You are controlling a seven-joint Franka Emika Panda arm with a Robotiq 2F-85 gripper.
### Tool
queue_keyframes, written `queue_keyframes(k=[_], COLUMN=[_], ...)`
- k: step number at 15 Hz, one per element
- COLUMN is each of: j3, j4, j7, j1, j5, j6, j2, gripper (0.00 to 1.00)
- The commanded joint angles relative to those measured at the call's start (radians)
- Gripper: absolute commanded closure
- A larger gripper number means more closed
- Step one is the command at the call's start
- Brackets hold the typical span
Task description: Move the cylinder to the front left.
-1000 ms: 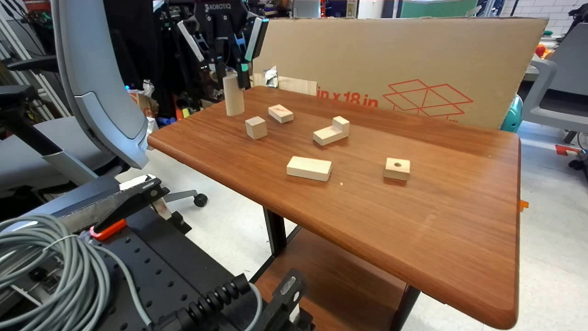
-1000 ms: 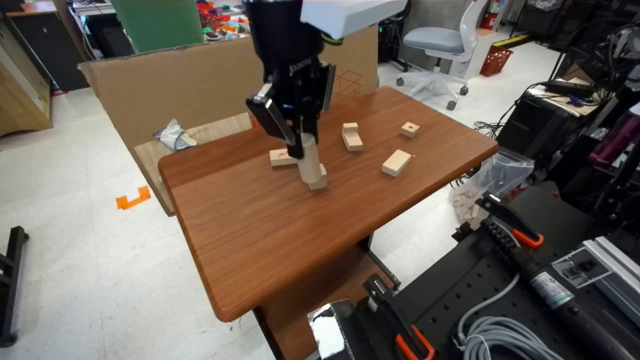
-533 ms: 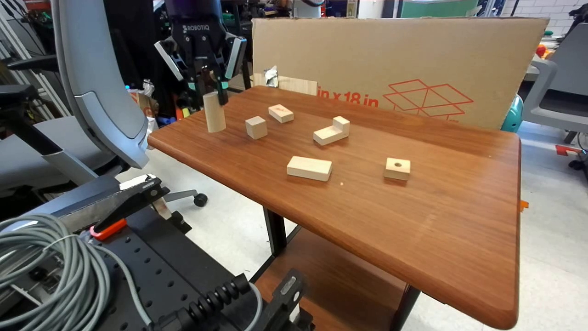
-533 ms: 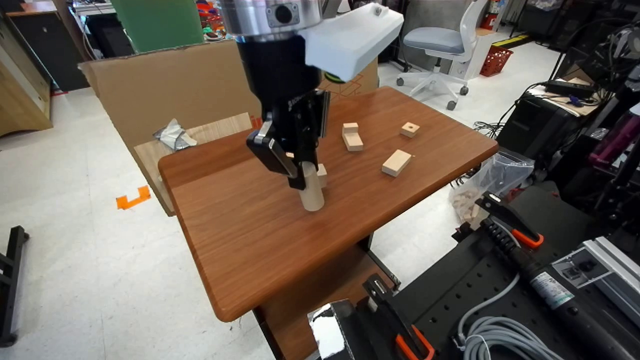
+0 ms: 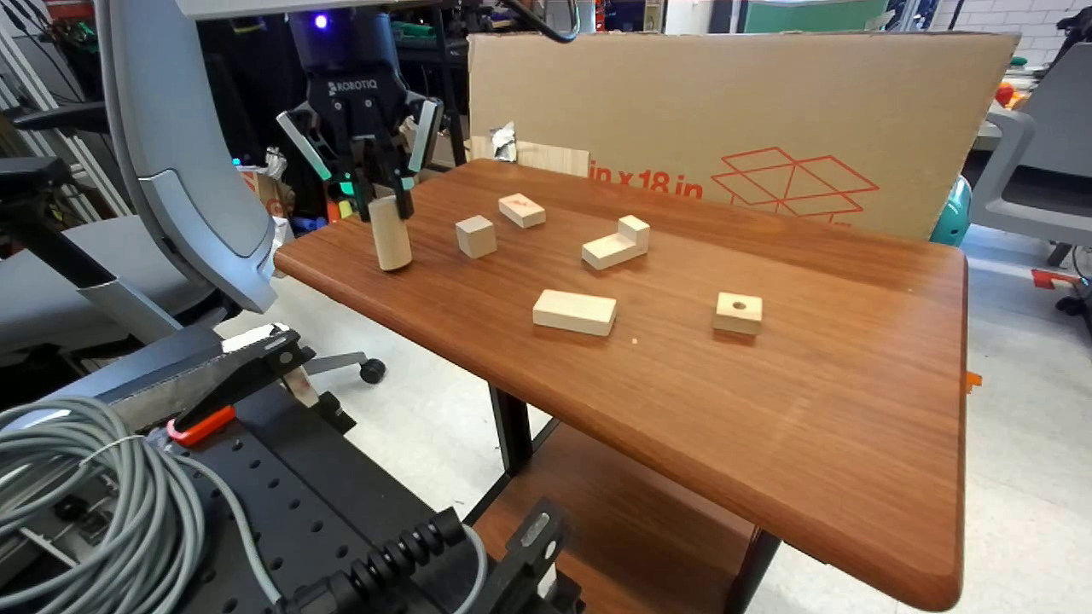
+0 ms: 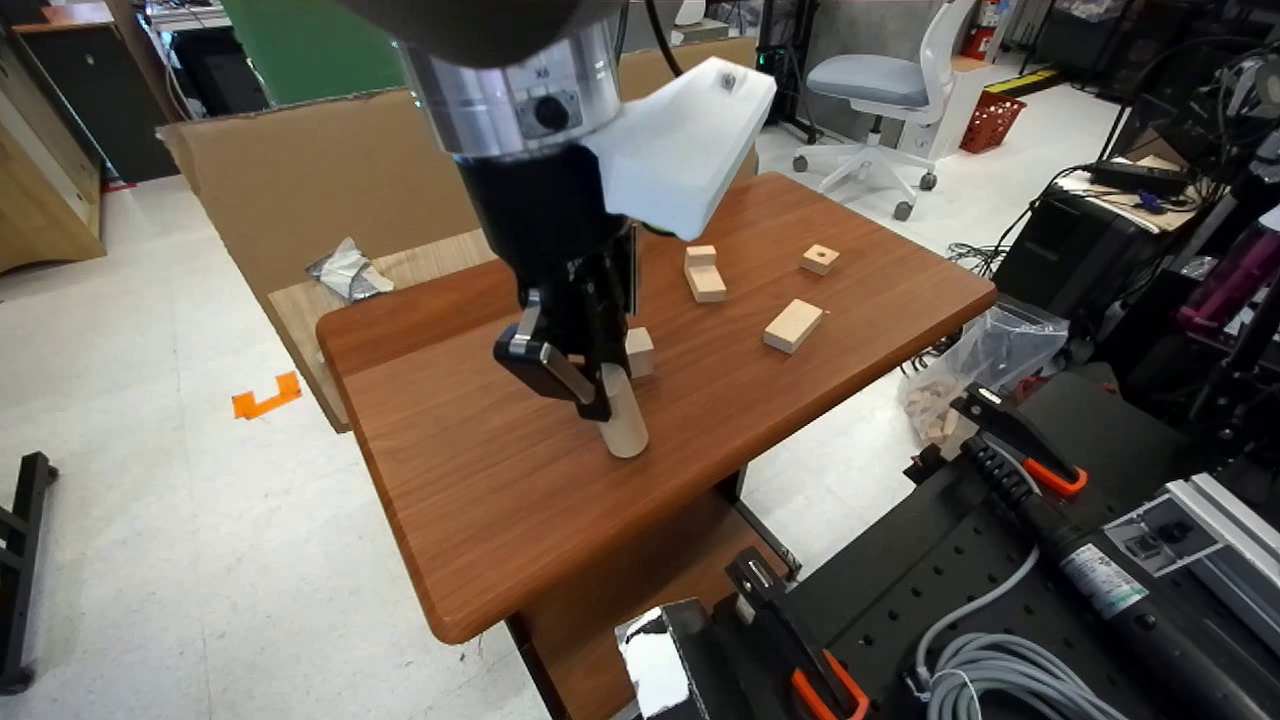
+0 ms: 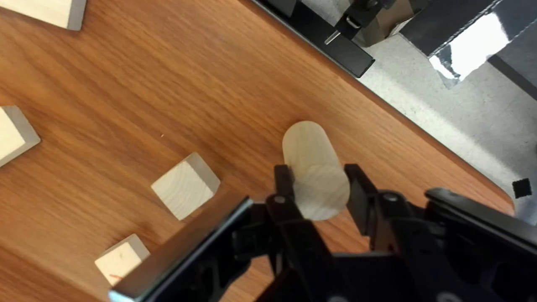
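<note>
The cylinder, a pale wood peg, shows in both exterior views (image 5: pixel 393 245) (image 6: pixel 626 428) and in the wrist view (image 7: pixel 309 144). My gripper (image 5: pixel 386 208) is shut on its upper part, with one finger on each side, also in the wrist view (image 7: pixel 317 176). The cylinder tilts slightly in the exterior views. Its lower end is at or just above the wooden table (image 5: pixel 819 409), near the long edge; I cannot tell whether it touches. The fingers hide part of its upper end.
A wood cube (image 5: pixel 476 237) stands close beside the cylinder. Behind it lies a block with a red mark (image 5: pixel 521 211). An L-shaped piece (image 5: pixel 614 247), a flat block (image 5: pixel 574 312) and a holed block (image 5: pixel 737 314) lie further along. Cardboard (image 5: pixel 725 111) stands behind the table.
The gripper has carried the cylinder past the cube toward the long table edge near the black cart, and lowered it. The other blocks have not moved.
</note>
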Motion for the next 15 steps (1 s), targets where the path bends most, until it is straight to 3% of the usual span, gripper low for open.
queue_keyframes(k=[1, 4, 5, 7, 11, 15], j3=[-0.005, -0.003, -0.002, -0.002, 0.003, 0.012], j4=[0.015, 0.015, 0.015, 0.010, -0.008, -0.032], j7=[0.002, -0.001, 0.000, -0.002, -0.017, -0.019], j1=[0.005, 0.003, 0.003, 0.003, -0.001, -0.023], j5=[-0.037, -0.032, -0.030, -0.033, -0.028, 0.030], j6=[0.029, 0.025, 0.022, 0.022, 0.024, -0.013], j2=[0.023, 0.023, 0.022, 0.020, 0.003, -0.083], gripper=[0.89, 0.89, 0.39, 0.33, 0.04, 0.00])
